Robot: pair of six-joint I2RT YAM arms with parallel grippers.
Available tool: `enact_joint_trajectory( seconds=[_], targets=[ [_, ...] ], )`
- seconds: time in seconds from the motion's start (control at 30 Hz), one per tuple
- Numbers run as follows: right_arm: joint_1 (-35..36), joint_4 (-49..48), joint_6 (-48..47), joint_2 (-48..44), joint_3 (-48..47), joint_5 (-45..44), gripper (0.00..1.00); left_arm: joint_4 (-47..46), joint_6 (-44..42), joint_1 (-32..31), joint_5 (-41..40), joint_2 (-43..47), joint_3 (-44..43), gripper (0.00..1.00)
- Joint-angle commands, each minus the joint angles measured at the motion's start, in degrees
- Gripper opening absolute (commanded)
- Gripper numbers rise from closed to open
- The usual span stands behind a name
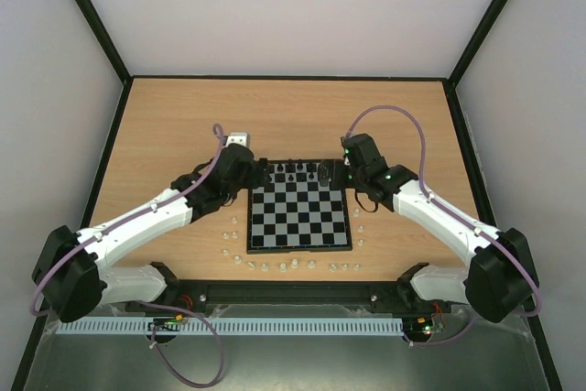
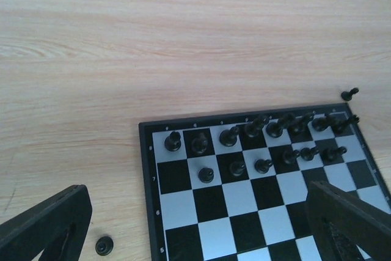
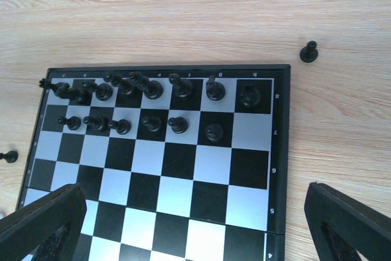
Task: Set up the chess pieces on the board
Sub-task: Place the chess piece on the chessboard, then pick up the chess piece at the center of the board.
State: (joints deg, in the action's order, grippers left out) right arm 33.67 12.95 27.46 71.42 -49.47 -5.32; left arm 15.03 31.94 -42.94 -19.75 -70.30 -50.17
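The board (image 1: 300, 243) lies in the middle of the table. Black chess pieces (image 2: 229, 136) fill its far row, and several more (image 2: 206, 174) stand in the row in front; the end squares of that row are bare. One loose black piece (image 2: 104, 246) lies on the wood left of the board. Another (image 3: 310, 52) stands past the far right corner. My left gripper (image 2: 195, 239) hangs open over the board's far left part, nothing between its fingers (image 2: 43, 230). My right gripper (image 3: 195, 230) is open and empty over the far right part.
Several tiny translucent white pieces (image 1: 265, 266) lie scattered on the wood along the board's near edge and beside both of its sides. A small grey-white block (image 1: 237, 137) is part of the left arm. Pale walls frame the table (image 1: 165, 116).
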Motion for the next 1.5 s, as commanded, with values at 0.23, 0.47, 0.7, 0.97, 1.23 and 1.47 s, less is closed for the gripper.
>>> enact_joint_trajectory(
  seconds=[0.23,0.47,0.7,0.97,1.23,1.47],
  targets=[
    [0.26,-2.00,0.67,-2.60,2.04,-7.63,0.99,-11.30,-1.72,0.46,-1.93,2.80,9.39,0.99],
    [0.26,-2.37,0.41,-0.46,1.21,-6.46,0.99,-13.34,-1.69,1.18,-3.14,5.67,12.42,0.99],
    [0.26,-2.38,0.66,0.20,1.34,-5.94,0.99,-13.05,-1.63,1.19,-2.49,7.50,12.78,0.99],
    [0.26,-3.21,1.01,-1.31,2.42,-7.74,0.99,-13.94,-2.21,1.19,-2.91,12.13,14.43,0.99],
    [0.26,-5.20,1.27,-1.06,4.12,-8.33,0.99,-13.89,-1.89,1.19,-3.08,12.91,14.60,0.99],
    [0.26,-5.33,1.11,-1.53,4.30,-10.21,0.99,-13.80,-1.55,1.19,-3.19,14.47,15.01,0.99]
  ],
)
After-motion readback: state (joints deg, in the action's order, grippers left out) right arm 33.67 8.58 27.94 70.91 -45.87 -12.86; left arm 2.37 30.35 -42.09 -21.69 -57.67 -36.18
